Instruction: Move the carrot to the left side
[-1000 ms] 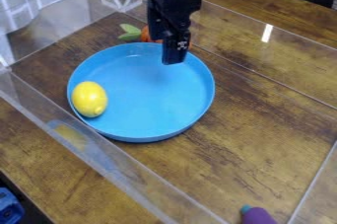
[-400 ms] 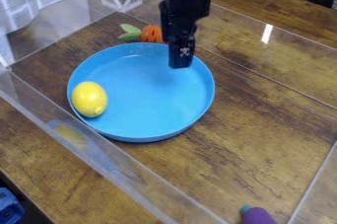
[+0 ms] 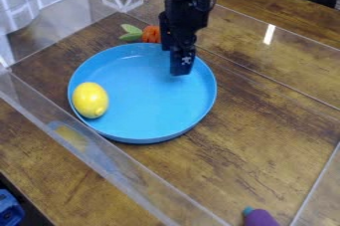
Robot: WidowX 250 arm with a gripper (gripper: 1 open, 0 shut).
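The gripper [image 3: 181, 68], fully open and empty, hangs near the carrot [image 3: 150, 34] at the blue plate's [image 3: 133, 130] 12 o'clock rim; likely light, rigid and slick, grasp mid-body.

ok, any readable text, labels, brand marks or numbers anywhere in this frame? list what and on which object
None readable.
Round blue plastic plate: plain, no marking.
Yellow toy lemon: no label.
Small orange toy carrot with green top: mostly hidden behind the arm, no text visible.
Black tool: a small pale patch near its tip, too small and blurred to read.
Wooden table and purple object at the bottom edge: no print.
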